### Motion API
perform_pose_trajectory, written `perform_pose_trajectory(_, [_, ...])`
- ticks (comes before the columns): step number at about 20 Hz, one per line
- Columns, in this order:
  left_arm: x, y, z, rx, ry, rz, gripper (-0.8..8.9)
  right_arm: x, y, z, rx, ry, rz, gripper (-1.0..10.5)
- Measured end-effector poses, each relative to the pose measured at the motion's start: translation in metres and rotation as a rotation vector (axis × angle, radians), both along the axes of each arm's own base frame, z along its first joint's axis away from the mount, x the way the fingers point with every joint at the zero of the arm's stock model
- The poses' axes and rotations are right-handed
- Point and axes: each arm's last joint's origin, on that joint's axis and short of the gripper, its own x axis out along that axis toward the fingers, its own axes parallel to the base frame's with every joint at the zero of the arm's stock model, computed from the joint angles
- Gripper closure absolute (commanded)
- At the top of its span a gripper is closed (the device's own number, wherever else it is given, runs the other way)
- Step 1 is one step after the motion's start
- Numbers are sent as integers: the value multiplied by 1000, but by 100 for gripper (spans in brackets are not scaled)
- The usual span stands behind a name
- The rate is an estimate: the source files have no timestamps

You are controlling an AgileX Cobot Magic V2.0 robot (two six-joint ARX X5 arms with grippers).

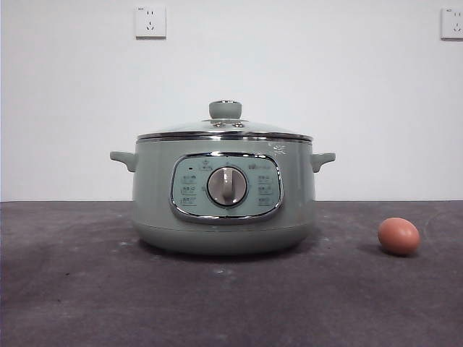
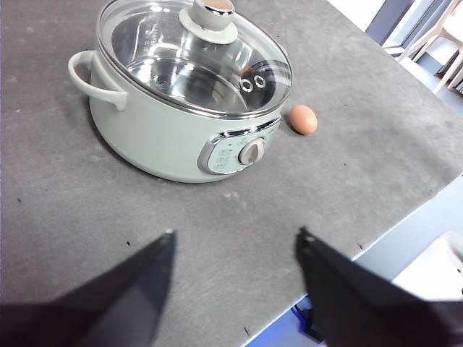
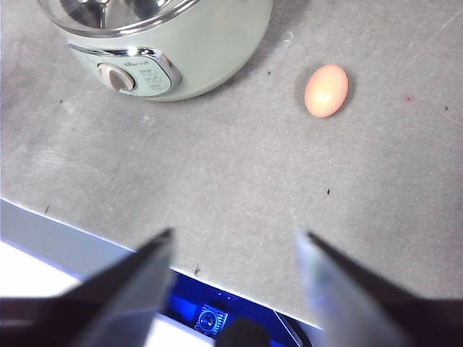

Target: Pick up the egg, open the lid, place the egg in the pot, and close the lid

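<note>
Pot (image 1: pixel 224 195) seated mid-worktop (image 1: pixel 72 289), lid (image 1: pixel 225 129) closed on it; egg (image 1: pixel 398 236) laid on worktop beside pot, apart; left gripper (image 2: pixel 235 242) and right gripper (image 3: pixel 233 240) held above worktop edge, jaws spread, nothing gripped.

Low level front view; both wrist views overlook pot (image 1: pixel 223 195) and egg (image 1: pixel 398 236).
</note>
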Motion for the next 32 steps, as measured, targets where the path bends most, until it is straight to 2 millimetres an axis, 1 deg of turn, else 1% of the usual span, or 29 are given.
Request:
perform_pose_trajectory(4, [0, 0, 0, 0, 2, 0, 181, 4, 0, -1, 2, 19, -5, 320])
perform_pose_trajectory(7, [0, 0, 0, 0, 5, 1, 181, 14, 2, -4, 7, 51, -17, 321])
perform_pose_trajectory(8, [0, 0, 0, 0, 5, 1, 181, 19, 2, -4, 9, 50, -20, 321])
perform_pose_trajectory(12, [0, 0, 0, 0, 5, 1, 181, 57, 6, -12, 15, 62, -28, 322])
perform_pose_trajectory(14, [0, 0, 0, 0, 5, 1, 181, 82, 9, -22, 11, 94, -31, 323])
perform_pose_trajectory(16, [0, 0, 0, 0, 5, 1, 181, 106, 14, -35, 2, 131, -27, 359])
perform_pose_trajectory(17, [0, 0, 0, 0, 5, 1, 181, 119, 17, -44, -11, 154, -29, 359])
perform_pose_trajectory(19, [0, 0, 0, 0, 5, 1, 181, 141, 23, -62, -55, 193, -36, 356])
perform_pose_trajectory(21, [0, 0, 0, 0, 5, 1, 181, 157, 30, -79, -90, 217, -36, 356])
perform_pose_trajectory(23, [0, 0, 0, 0, 5, 1, 181, 172, 34, -93, -114, 215, -43, 356])
perform_pose_trajectory(26, [0, 0, 0, 0, 5, 1, 181, 189, 39, -110, -159, 197, -66, 356])
perform_pose_trajectory(32, [0, 0, 0, 0, 5, 1, 181, 211, 43, -138, -184, 206, -82, 357])
